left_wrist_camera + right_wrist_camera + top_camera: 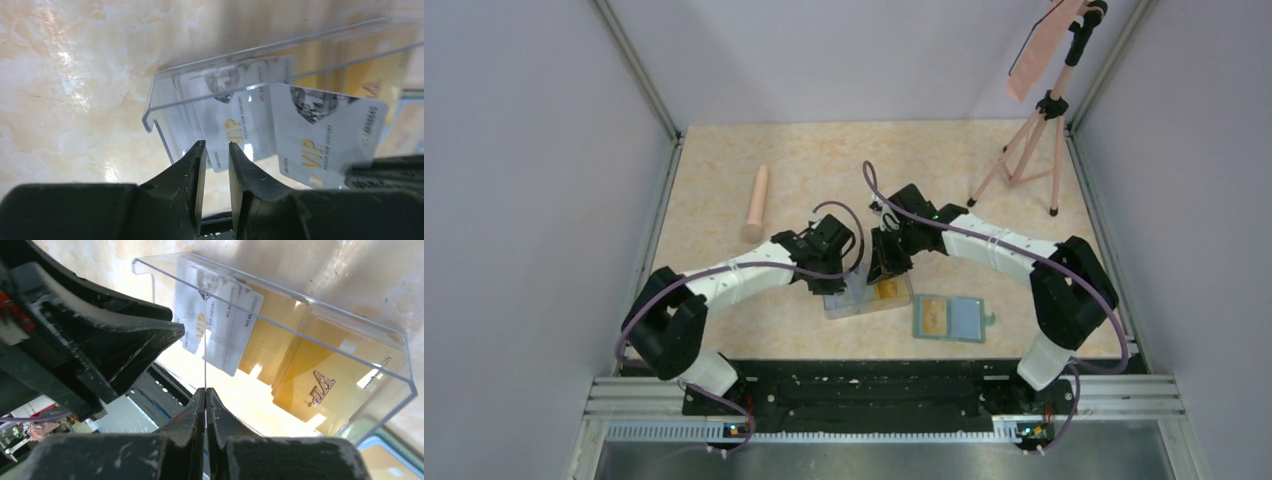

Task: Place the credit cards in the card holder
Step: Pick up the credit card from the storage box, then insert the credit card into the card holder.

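While both arms reached over the beige marbled table [724,160], the clear rectangular plastic box [852,306] lay between their wrists, near the front edge. Just right of the box and apart from it lay the flat muted-green card holder [951,318], opened out to show pale blue see-through pages and a yellow card in its left pocket. Inside the box, the yellow-orange plastic cards [320,375], marked VIP, were stacked at one end and several whitish plastic cards [225,322] with small print at the other. A single pale card with gold VIP lettering [325,135] was held outside the stacks at the box's open side, clamped by the right gripper [205,395], whose jaws pressed together on its edge. The left gripper [216,160] hung just beside this card, jaws slightly apart.
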Motion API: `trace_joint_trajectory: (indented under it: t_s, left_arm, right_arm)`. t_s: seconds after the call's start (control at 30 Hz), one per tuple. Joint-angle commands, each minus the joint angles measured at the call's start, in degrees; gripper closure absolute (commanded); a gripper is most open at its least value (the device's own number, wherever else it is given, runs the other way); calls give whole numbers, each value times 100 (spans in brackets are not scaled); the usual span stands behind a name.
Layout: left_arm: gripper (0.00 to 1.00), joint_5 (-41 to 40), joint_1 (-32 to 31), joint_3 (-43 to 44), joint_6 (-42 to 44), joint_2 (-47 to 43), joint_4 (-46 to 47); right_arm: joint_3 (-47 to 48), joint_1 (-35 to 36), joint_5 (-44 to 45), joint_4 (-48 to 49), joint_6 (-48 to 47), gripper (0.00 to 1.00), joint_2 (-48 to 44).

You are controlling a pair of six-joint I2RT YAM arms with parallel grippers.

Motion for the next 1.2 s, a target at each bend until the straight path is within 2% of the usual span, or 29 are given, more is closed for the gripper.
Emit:
trace_joint_trajectory:
  t_s: [0.0,0.2,0.33,0.6,0.73,0.83,1.03,1.17]
  left_arm:
    - [68,-15,-19,12,63,-1008,238]
    - [56,424,31,-312,-106,-1891,1035]
    - [48,1325,179,-966,-450,-2328,2381]
    - [45,2099,400,-1982,-1216,-2726,4419]
    - [46,2363,433,-2290,-1463,-2791,5231]
    - [47,2243,433,-2337,-1484,-2924,5192]
    - [47,1245,457,-2283,-1531,-3378,3982]
    - [42,1158,539,-2274,-1565,-3586,3916]
  right_arm:
    - [469,-117,129,-245,-88,100,-654]
    - [497,-385,-227,-327,34,100,-1217]
    - [378,-619,-785,-173,263,100,-1568]
    - [-168,-870,-1626,477,865,100,-2093]
    - [-364,-899,-1603,519,871,100,-2181]
    - [-439,-967,-1542,515,872,100,-2259]
    - [-454,-1128,-1501,490,889,100,-2365]
    - [-508,-1204,-1539,493,865,100,-2370]
